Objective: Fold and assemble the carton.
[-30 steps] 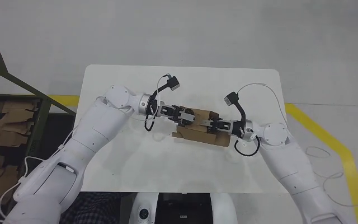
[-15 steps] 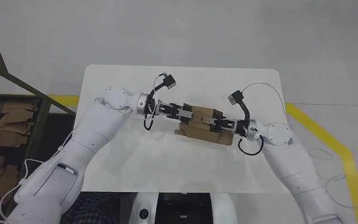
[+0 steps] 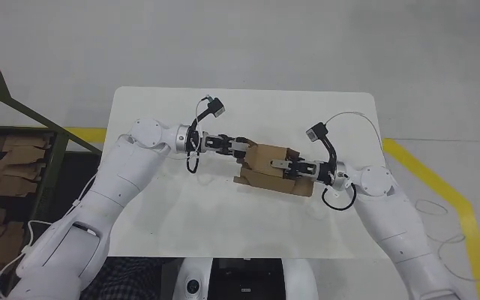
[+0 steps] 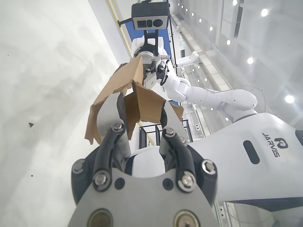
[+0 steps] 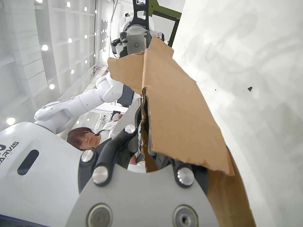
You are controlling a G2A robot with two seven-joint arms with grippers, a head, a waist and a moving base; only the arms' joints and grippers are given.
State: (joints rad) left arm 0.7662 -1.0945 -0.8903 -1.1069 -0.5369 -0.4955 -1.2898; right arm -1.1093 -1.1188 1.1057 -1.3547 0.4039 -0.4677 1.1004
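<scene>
Carton [image 3: 264, 177] sits mid table [image 3: 187, 217]: with your right gripper [image 5: 144, 116] clamped on its wall, close your spread-open left gripper [image 4: 140, 102] squarely on the end flap before folding.

Plain brown carton [image 3: 262, 157], white table [image 3: 187, 217].

I see my right gripper [image 5: 144, 128] at the near edge of the brown carton [image 5: 175, 109], whose panel runs alongside the white table [image 5: 248, 48] toward the left gripper [image 5: 135, 43].
</scene>
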